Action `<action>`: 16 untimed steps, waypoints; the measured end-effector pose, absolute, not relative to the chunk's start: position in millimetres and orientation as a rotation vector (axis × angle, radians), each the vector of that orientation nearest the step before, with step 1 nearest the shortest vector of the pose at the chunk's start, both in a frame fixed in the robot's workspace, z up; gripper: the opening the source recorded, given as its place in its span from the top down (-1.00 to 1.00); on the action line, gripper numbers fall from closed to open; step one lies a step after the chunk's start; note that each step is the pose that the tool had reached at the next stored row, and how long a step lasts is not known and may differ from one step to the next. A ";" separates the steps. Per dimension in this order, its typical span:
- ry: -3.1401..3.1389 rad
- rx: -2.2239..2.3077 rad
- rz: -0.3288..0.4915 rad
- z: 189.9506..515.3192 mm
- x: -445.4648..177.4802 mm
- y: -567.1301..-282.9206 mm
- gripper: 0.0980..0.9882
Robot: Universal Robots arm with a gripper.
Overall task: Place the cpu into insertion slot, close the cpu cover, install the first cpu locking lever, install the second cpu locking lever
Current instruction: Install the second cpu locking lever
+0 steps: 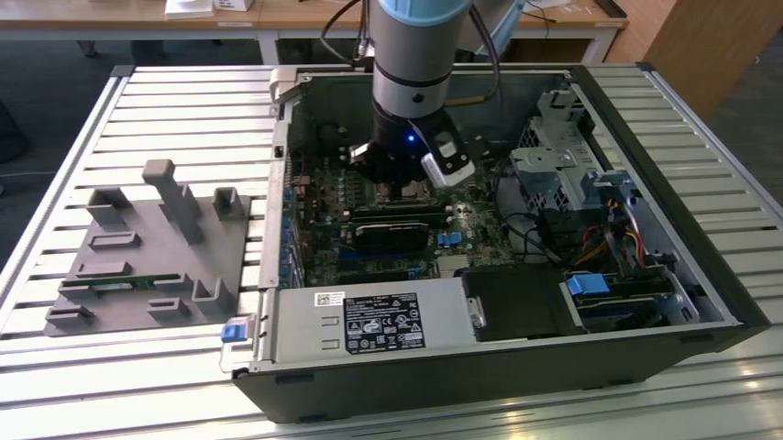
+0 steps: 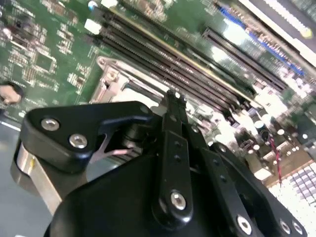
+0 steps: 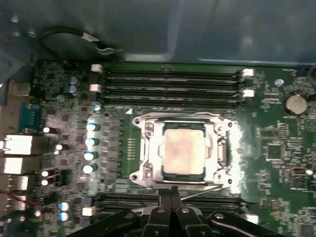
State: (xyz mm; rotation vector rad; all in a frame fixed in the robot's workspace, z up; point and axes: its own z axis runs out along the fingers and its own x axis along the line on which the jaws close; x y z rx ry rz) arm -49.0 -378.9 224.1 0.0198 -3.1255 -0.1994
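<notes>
While the tool point(image 3: 170, 197) hangs just above the socket's near edge, its fingers drawn together on nothing I can see, the cpu point(image 3: 183, 149) lies seated in the insertion slot point(image 3: 148, 148) with the cpu cover point(image 3: 219, 148) folded down around it. The lever step looks to be in hand: a thin silver lever point(image 3: 200, 192) lies at the socket's 6 o'clock and needs hooking. Beyond, at 12 o'clock, run the memory slots point(image 3: 170, 86)

Gripper point(image 3: 170, 195) hovering just beside cpu cover point(image 3: 183, 148); space above it lying open, memory slots point(image 3: 170, 84) and capacitors point(image 3: 91, 148) flanking low.
</notes>
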 end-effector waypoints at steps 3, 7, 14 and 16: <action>-3.126 0.020 -0.200 223.4 -53.4 -378.9 0.98; -3.126 0.020 -0.200 221.8 -55.3 -378.9 0.98; -3.125 0.020 -0.199 211.4 -57.8 -379.3 0.98; -3.125 0.020 -0.202 210.6 -58.6 -380.6 0.98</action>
